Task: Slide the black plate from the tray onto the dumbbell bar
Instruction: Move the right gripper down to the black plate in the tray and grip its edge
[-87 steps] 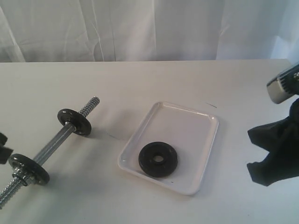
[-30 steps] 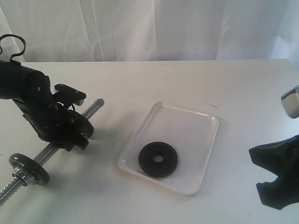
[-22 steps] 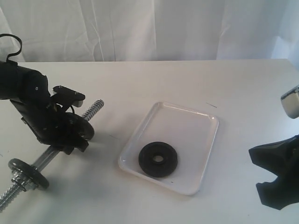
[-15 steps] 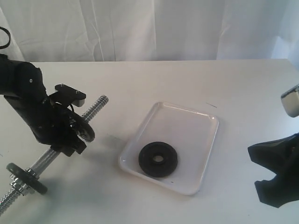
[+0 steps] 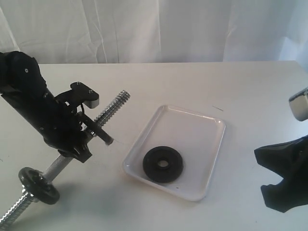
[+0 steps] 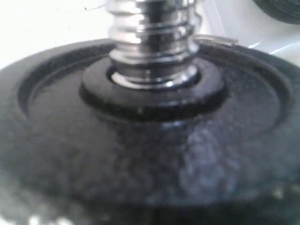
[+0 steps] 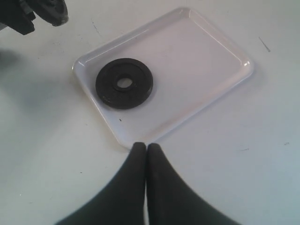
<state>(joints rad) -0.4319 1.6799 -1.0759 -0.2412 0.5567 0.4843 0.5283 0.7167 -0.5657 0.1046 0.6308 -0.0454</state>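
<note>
The black plate [image 5: 162,164] [image 7: 124,83] lies flat in the near part of the white tray [image 5: 194,113] [image 7: 225,42]. My left gripper [image 5: 79,144] is shut on the dumbbell bar [image 5: 113,106] and holds it slanted, its threaded far end raised toward the tray. One small black disc [image 5: 39,185] sits low on the bar. The other small disc [image 6: 150,140] fills the left wrist view around the threaded rod [image 6: 152,42] and hides the fingers. My right gripper [image 7: 146,148] is shut and empty, just off the tray's near corner.
The white table [image 5: 159,82] runs back to a white curtain [image 5: 159,29]. My right arm [image 5: 286,175] hangs low at the right edge of the exterior view, with a metal part [image 5: 299,105] above it. The left arm [image 5: 29,101] stands over the table's left side.
The left gripper took hold of the bar, lifted it and swung its threaded end up and right toward the tray. The plate and tray stayed put; the right gripper moved a little.
</note>
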